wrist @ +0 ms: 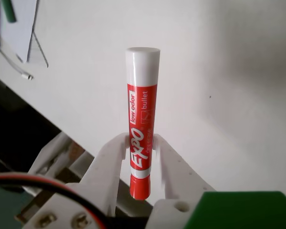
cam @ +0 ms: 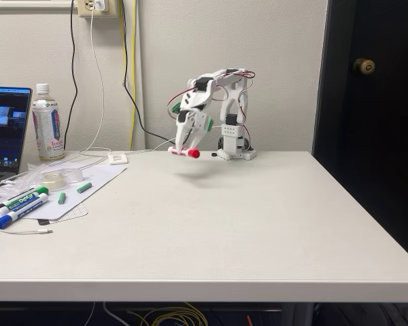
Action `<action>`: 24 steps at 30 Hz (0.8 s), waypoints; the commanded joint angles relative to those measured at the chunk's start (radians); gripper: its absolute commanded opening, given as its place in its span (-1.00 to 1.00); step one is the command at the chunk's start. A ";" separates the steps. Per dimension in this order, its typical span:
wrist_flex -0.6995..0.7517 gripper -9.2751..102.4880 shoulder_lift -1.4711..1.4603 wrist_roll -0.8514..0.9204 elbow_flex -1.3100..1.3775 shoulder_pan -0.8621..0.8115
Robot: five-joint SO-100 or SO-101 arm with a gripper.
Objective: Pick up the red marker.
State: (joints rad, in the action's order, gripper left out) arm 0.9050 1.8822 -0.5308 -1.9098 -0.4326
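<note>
Presently, fixed view: my hand (cam: 185, 151) is clamped on the red marker (cam: 184, 153), held level and clear above the bench (cam: 211, 224), just left of my arm's base (cam: 234, 146). Well off to the marker's left: green marker (cam: 24, 200), blue marker (cam: 15, 214), bottle (cam: 47, 124), laptop (cam: 5, 129).

Wrist view: my fingers (wrist: 115, 164) pinch the red marker (wrist: 141, 125) near its red end; white end points away, bench (wrist: 219, 86) behind it.
</note>
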 commanded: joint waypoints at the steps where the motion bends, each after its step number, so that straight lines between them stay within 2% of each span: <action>1: -0.051 -0.79 0.094 -0.014 0.005 0.058; 12: -0.328 -0.79 0.167 0.054 0.003 0.255; 18: -0.486 -0.80 0.167 0.178 0.003 0.330; 24: -0.586 -0.80 0.178 0.307 -0.003 0.402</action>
State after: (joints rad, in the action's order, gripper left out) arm 0.3682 2.0034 -0.2746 -1.9144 -0.0522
